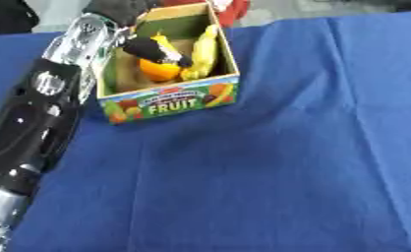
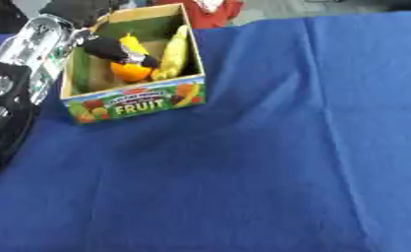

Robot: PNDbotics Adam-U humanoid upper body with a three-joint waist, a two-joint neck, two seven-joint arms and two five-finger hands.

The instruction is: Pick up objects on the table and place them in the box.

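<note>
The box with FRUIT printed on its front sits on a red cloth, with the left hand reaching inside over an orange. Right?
Not quite: the cloth is blue, as the left eye view shows. The rest holds: the box says FRUIT, and the left hand reaches inside over the orange.

Box mouth seemingly blocked by robot hand.

A matt blue cloth, creased in soft folds, covers the tabletop. The box looks like printed cardboard with plain green inner walls, holding a smooth orange fruit. The left arm shows glossy black plastic and shiny silver metal.
</note>
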